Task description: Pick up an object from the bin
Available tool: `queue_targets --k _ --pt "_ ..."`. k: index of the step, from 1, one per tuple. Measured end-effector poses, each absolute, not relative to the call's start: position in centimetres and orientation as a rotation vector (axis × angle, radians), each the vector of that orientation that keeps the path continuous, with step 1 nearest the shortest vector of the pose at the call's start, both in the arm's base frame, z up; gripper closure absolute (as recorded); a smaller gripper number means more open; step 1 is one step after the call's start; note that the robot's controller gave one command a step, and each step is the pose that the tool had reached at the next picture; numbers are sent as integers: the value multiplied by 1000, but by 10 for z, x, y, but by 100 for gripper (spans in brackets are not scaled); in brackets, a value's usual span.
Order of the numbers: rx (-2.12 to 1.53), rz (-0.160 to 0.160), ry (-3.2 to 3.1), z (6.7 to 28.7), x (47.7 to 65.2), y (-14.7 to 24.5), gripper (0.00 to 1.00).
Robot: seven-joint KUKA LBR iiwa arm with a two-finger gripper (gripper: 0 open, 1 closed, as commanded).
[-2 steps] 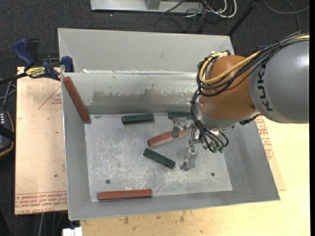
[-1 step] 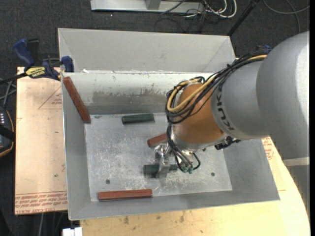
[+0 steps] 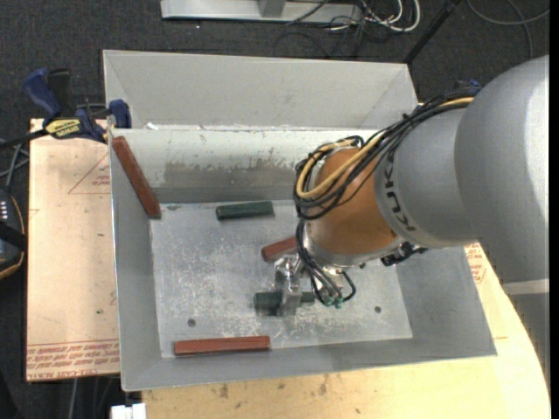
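My gripper (image 3: 289, 288) is low over the bin floor, right of the middle and under the orange wrist cover. A small dark green block (image 3: 267, 303) lies at its left tip, touching it or partly beneath it. Just behind the gripper, a short reddish-brown block (image 3: 278, 250) pokes out from under the wrist. I cannot tell whether the dark green block is gripped.
A long brown bar (image 3: 221, 346) lies along the front of the bin floor. Another long brown bar (image 3: 135, 177) leans against the left wall. A dark green bar (image 3: 244, 209) lies near the back wall. The arm covers the bin's right side.
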State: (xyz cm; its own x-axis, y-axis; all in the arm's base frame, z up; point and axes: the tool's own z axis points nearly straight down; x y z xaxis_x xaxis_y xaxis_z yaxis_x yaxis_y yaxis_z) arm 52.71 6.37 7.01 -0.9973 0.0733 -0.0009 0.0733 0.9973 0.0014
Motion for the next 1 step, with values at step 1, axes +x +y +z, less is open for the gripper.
queue_targets --k 1 --pt "1 1 3138 214 550 65 100"
